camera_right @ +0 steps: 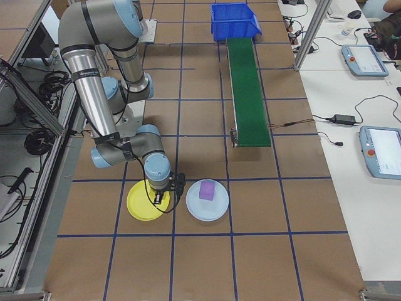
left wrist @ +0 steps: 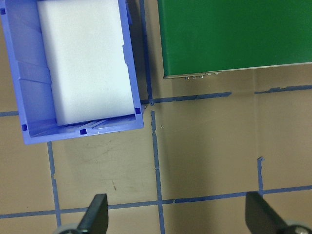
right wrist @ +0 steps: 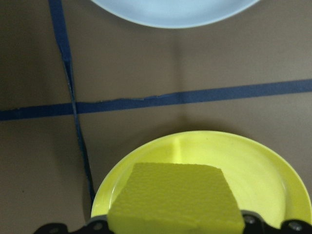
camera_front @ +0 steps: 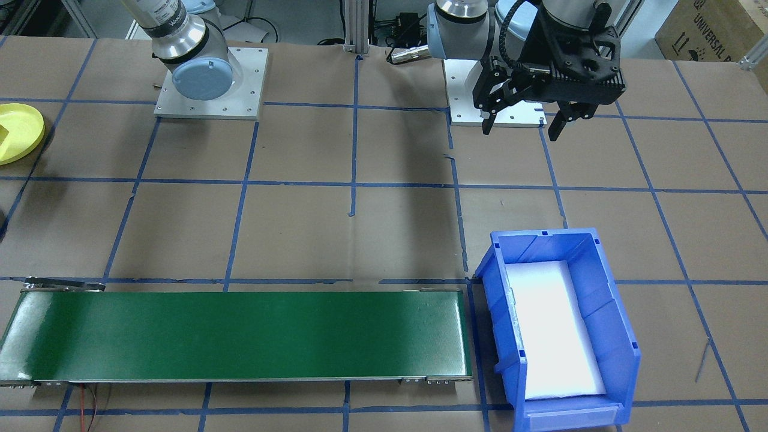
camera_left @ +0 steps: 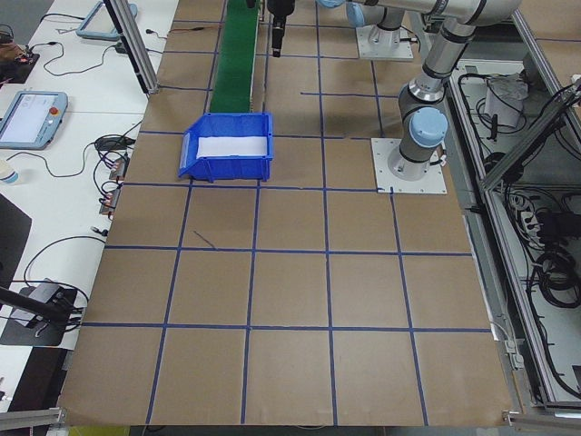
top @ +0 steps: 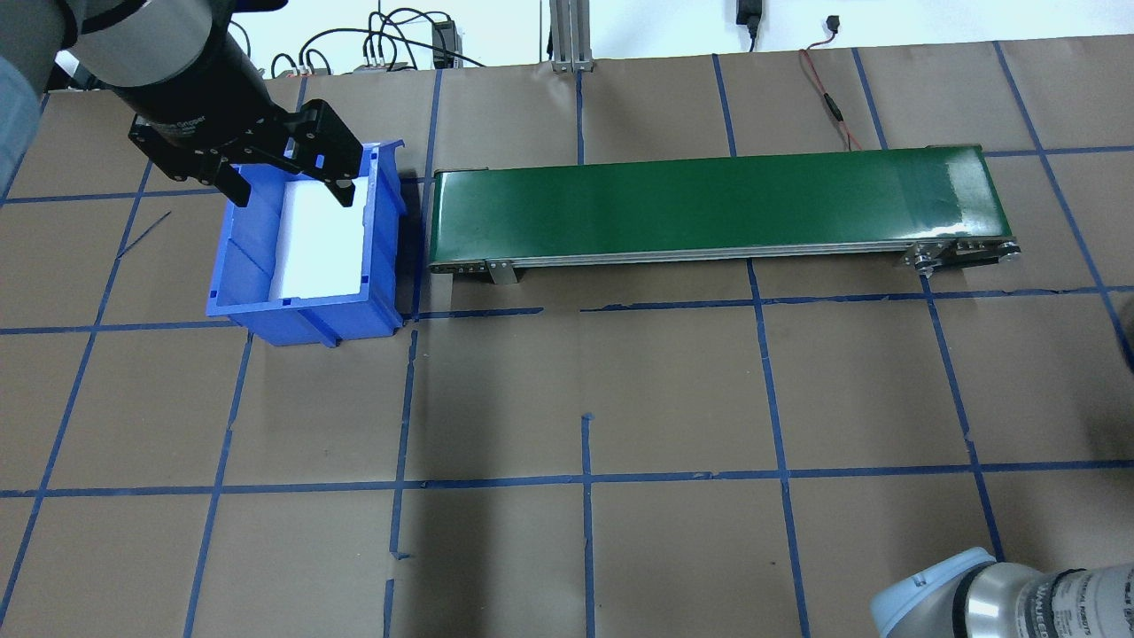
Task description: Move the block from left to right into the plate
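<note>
A yellow block [right wrist: 178, 195] fills the bottom of the right wrist view. My right gripper [camera_right: 161, 198] is shut on it, and only the black finger parts [right wrist: 53, 227] show at its sides. The block hangs just over the yellow plate [right wrist: 253, 170] [camera_right: 145, 204], which lies on the table near my right arm's base. In the front-facing view only part of the plate [camera_front: 21, 129] shows at the left edge. My left gripper [top: 292, 186] is open with nothing between its fingers, high above the table near the blue bin [top: 306, 244].
A light-blue plate [camera_right: 216, 210] with a purple block [camera_right: 207, 190] lies right beside the yellow plate. A green conveyor belt [camera_front: 240, 336] runs along the far side, and the blue bin [camera_front: 618, 336], holding a white foam pad, stands at its end.
</note>
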Action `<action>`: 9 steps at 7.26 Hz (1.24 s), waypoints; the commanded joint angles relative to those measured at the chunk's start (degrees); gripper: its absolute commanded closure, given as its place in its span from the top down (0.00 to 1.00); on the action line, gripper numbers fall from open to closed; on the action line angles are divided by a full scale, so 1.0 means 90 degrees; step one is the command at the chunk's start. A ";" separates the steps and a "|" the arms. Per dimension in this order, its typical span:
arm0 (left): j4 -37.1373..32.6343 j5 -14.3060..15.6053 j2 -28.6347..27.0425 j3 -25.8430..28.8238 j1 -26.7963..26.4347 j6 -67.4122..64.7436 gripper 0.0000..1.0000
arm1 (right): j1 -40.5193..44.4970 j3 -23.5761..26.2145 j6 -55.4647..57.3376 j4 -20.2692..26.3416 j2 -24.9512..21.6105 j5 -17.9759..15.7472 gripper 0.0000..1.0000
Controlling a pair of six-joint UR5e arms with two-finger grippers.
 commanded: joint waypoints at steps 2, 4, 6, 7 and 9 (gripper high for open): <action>-0.0004 -0.0003 0.0000 -0.0007 0.0005 0.0000 1.00 | -0.0351 0.0128 0.0002 0.0037 0.0045 0.0018 0.68; -0.0004 0.0006 0.0000 -0.0007 0.0005 0.0000 1.00 | -0.0351 0.0099 0.0031 0.0047 0.0017 0.0067 1.00; -0.0014 0.0006 0.0000 -0.0016 -0.0005 0.0000 1.00 | -0.0303 0.0060 0.0090 0.0115 -0.0081 0.0018 1.00; -0.0014 0.0006 0.0000 -0.0016 -0.0005 0.0000 1.00 | -0.0138 0.0021 0.0409 0.0337 -0.0352 0.0008 1.00; -0.0014 0.0006 0.0000 -0.0016 -0.0005 0.0000 1.00 | 0.1242 -0.0270 0.1703 0.1466 -0.1095 -0.0011 1.00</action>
